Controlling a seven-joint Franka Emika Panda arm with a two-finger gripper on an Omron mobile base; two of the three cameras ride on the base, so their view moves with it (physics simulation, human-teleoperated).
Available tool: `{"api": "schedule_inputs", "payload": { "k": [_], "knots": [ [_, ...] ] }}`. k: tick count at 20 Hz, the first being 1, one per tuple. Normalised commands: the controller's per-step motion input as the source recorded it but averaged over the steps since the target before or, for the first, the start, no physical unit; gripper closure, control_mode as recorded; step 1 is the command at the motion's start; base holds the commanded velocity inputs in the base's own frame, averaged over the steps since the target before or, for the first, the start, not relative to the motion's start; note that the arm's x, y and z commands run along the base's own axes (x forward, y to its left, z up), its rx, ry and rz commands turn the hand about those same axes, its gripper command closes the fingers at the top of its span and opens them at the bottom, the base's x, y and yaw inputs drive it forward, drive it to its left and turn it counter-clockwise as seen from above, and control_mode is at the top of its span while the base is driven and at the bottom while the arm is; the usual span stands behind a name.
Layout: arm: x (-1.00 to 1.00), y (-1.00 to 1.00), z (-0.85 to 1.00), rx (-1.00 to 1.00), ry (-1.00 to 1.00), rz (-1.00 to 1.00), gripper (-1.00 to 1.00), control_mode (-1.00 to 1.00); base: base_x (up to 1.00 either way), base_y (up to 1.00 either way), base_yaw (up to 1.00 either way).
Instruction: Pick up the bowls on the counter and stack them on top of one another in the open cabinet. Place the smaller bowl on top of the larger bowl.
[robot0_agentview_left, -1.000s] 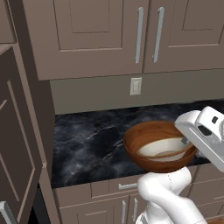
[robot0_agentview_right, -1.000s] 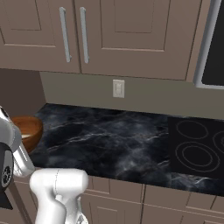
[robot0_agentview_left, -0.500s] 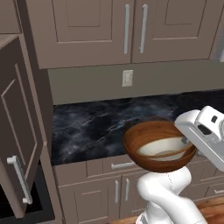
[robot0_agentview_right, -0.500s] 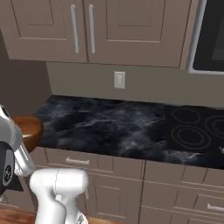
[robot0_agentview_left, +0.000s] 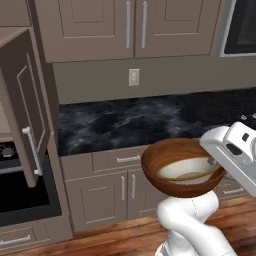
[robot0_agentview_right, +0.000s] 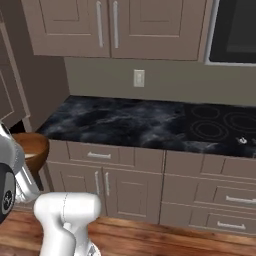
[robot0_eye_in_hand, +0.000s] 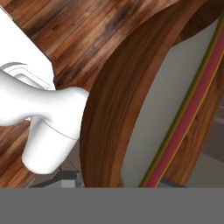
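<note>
Spanning beneath cabinets (robot0_agentview_left: 135, 25): veined counter (robot0_agentview_left: 130, 122)

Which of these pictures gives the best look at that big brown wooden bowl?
The left base view: the larger bowl shows whole, held up in front of the drawers with the smaller bowl sitting inside. The right base view catches just part of it at the left edge. The hand view shows its rim and wall very close up.

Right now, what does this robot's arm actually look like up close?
The arm is made of smooth, glossy white rounded tubular segments, like fat bent pipes. Its boxy white hand carries small dark oval and square markings. In the right base view, a dark round joint cap sits on a white segment. No loose cables show.
</note>
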Motion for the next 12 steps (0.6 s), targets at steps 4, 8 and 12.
{"api": "schedule_inputs", "payload": {
  "k": [4,8,12],
  "knots": [
    [0.00,0.00,0.00,0.00,0.00,0.00,1.00,1.00,-0.65,0.01,-0.02],
    [0.00,0.00,0.00,0.00,0.00,0.00,1.00,1.00,-0.50,0.30,0.00],
    [0.00,0.00,0.00,0.00,0.00,0.00,1.00,1.00,-0.41,0.52,0.00]
  ]
}}
